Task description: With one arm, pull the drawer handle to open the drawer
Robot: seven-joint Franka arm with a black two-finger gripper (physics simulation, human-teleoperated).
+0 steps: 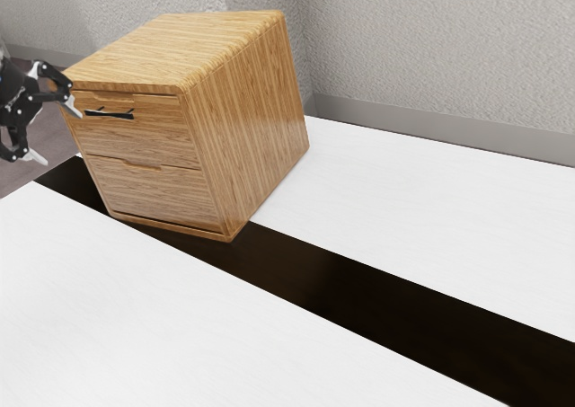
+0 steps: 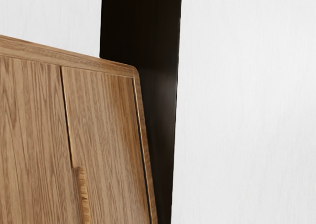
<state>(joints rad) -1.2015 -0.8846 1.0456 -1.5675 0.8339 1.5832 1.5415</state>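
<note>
**The drawer is not open yet**

The big white counter [image 1: 404, 209] has a dark strip [image 1: 359, 299] running across it. A wooden cabinet [image 1: 243, 110] stands on that strip, near the exterior view's upper left. It has two drawers in its front.

The top drawer [image 1: 144, 137] is the one with the thin black handle [image 1: 110, 113]. Its front looks flat with the cabinet, or very close to flat. I think it has not been pulled out. The bottom drawer [image 1: 157, 191] looks shut too. In the wrist view, its front is close under the hand. A small wooden grip [image 2: 82, 194] sits on it.

The claw [image 1: 52, 133] is at the exterior view's left edge, just beside the cabinet's front corner. Its two fingers are spread wide apart and hold nothing. One fingertip points at the near end of the black handle and is close to it. I cannot tell if it touches. The handle is not between the fingers.

So the reaching part is almost done. What is left is the main job: get the fingers around the handle, squeeze it, and pull the drawer out.
</note>
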